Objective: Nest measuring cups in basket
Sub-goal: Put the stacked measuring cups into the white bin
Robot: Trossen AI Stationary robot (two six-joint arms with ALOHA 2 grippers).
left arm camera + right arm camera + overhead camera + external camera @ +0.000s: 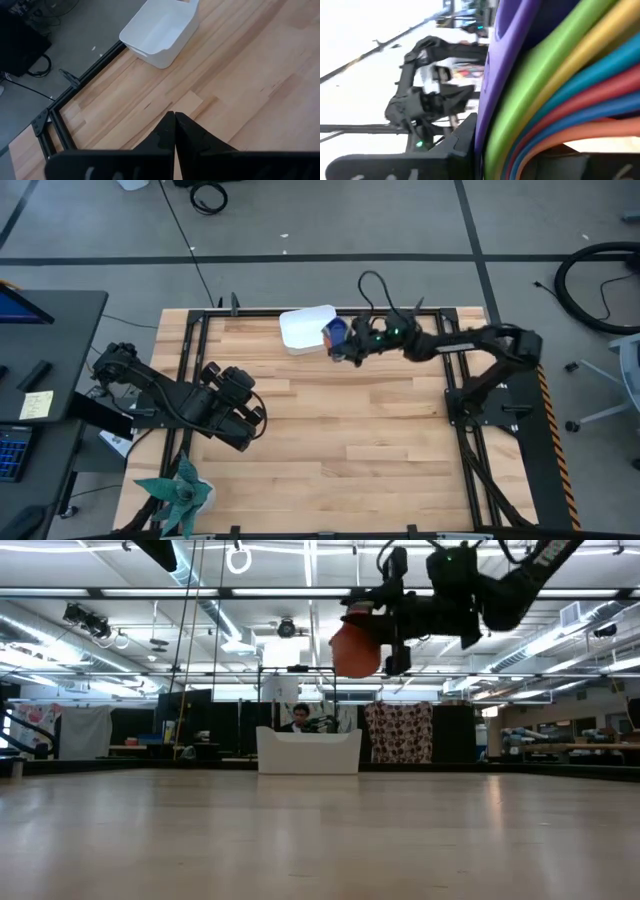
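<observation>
Hanging clamped in the right gripper (345,345), the nested measuring cups (336,333) sit just right of the basket (305,328), while the left gripper (174,131), fingers pressed shut on nothing, waits well apart on the near left.

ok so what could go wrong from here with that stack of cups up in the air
1. The right gripper holds the nested measuring cups high above the table, beside the basket rather than squarely over it. Released now, they would probably land on its rim or on the wood.
2. In the right wrist view the stack sits tilted in the jaws, so cups might slide apart on the way down.
3. Dropped from this height, the light basket could shift.
</observation>
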